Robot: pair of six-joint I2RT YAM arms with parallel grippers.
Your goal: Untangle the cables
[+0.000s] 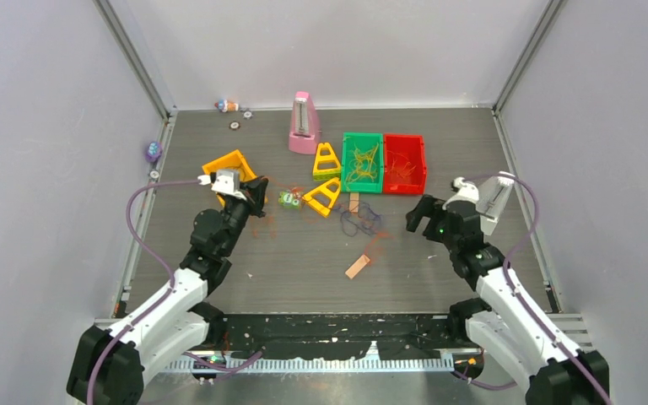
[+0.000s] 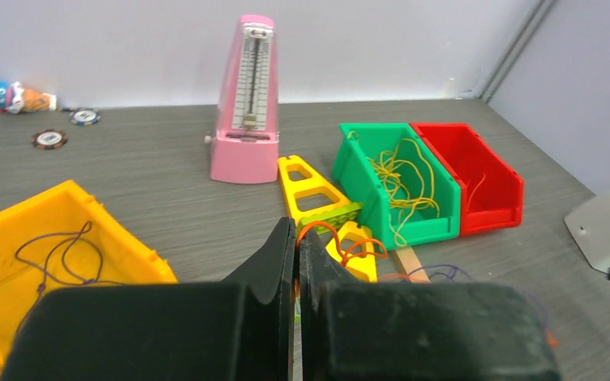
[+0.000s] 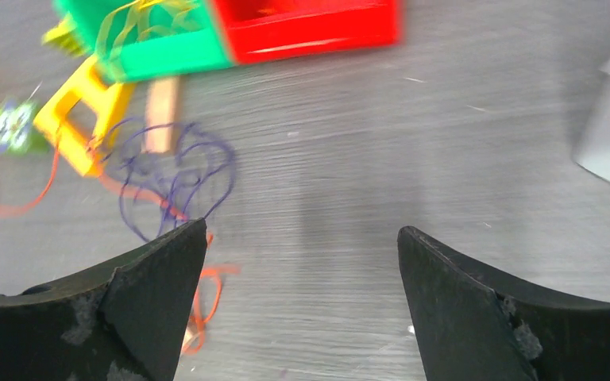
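On the grey table [image 1: 304, 270], your wide-open right gripper [image 3: 302, 230] has the purple cables [image 3: 183, 171] upper left; the left gripper [image 2: 296, 238] pinches an orange cable [image 2: 318, 224].

light: bright, even, soft shadows | top view: sharp | right wrist view: motion-blurred | left wrist view: near foreground soft

Pink metronome [image 2: 248, 103] at back, green bin [image 2: 359, 186] touching red bin [image 2: 490, 218] — yellow bin [image 2: 40, 210] left
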